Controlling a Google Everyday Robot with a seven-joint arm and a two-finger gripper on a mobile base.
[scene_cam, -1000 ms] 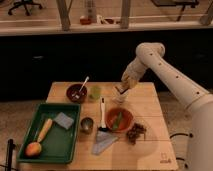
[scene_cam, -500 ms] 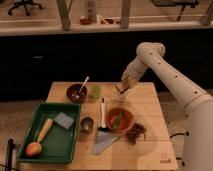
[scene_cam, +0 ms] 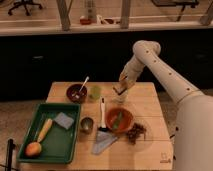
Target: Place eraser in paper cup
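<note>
My gripper hangs over the far middle of the wooden table, at the end of the white arm that reaches in from the right. It is shut on the eraser, a small tan block with a dark edge, held tilted at the fingertips. The paper cup stands right below the gripper, small and pale, partly hidden by the eraser and the fingers. The eraser is just above the cup's mouth; I cannot tell whether they touch.
A dark bowl with a spoon and a translucent green cup stand left of the gripper. In front are a white-handled brush, an orange bowl, a metal cup, a blue-grey cloth and a green tray holding a grey sponge.
</note>
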